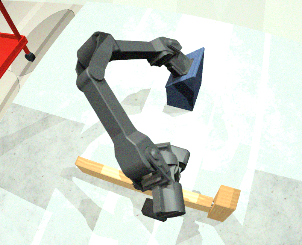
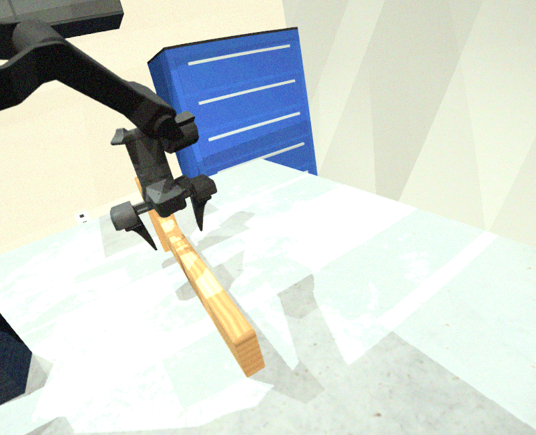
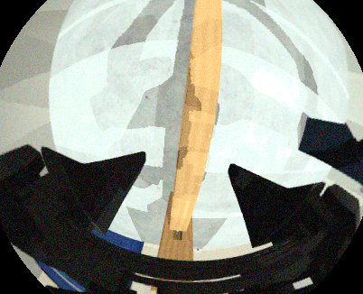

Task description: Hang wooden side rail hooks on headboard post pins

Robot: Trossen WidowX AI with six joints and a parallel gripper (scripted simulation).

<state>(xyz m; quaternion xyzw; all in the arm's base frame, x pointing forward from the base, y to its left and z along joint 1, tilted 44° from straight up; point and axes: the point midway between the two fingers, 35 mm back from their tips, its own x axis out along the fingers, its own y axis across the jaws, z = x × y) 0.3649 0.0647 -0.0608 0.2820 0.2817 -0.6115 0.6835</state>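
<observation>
The wooden side rail (image 1: 93,168) (image 2: 216,304) (image 3: 207,68) lies in line with the headboard post (image 1: 226,197) (image 3: 175,248), which stands upright. The rail's near end is against the post's face, with a narrow gap where a little metal (image 1: 212,203) shows. The hooks and pins are mostly hidden, so I cannot tell how they sit. The rail's far end appears to rest on the table. My gripper (image 2: 178,239) (image 3: 188,162) is open and empty, over the rail near the post, with one finger on each side and space between each finger and the wood.
The arm's base stands on a dark blue block (image 1: 182,92) (image 2: 1,355), which also shows at the right of the wrist view (image 3: 326,135). A blue drawer cabinet (image 2: 249,109) stands beyond the table. A red cart (image 1: 0,52) stands off the table's left edge.
</observation>
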